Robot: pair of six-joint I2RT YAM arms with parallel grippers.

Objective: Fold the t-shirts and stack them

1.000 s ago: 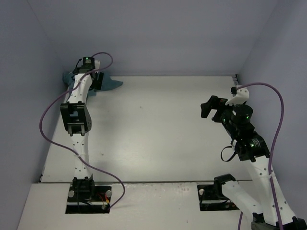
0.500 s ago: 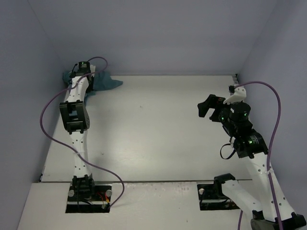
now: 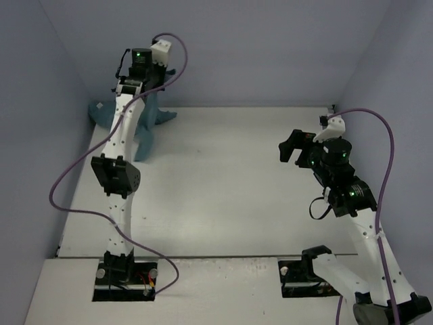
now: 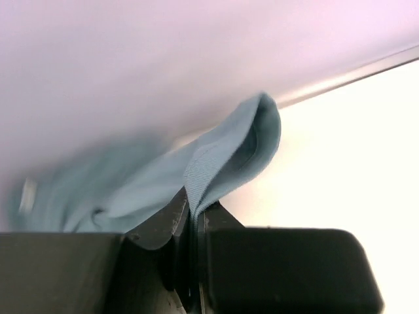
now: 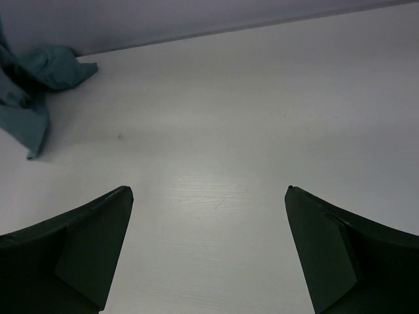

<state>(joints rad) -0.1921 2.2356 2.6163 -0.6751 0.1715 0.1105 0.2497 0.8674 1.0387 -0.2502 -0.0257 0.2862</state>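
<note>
One teal-blue t-shirt (image 3: 144,139) hangs from the left gripper (image 4: 194,219) at the far-left corner of the table (image 3: 223,176), close to the back wall (image 3: 237,47). The jaws are pressed together on a ribbed, stitched edge of the cloth; which edge of the garment it is cannot be told. From that pinch the shirt drapes downward in a bunched column, its long axis near vertical, with its lower end and a side flap resting crumpled on the tabletop. The fabric is plain, with no print in sight. The right gripper (image 3: 291,147), fingers spread wide and holding nothing, hovers over the right half of the table, well apart from the shirt, which lies to its left and farther back across bare surface. The left arm is by far the nearer. The shirt is not yet laid flat, so folding appears not to have begun. Spreading it probably calls for carrying it toward the middle, where the right arm could reach a second edge.
</note>
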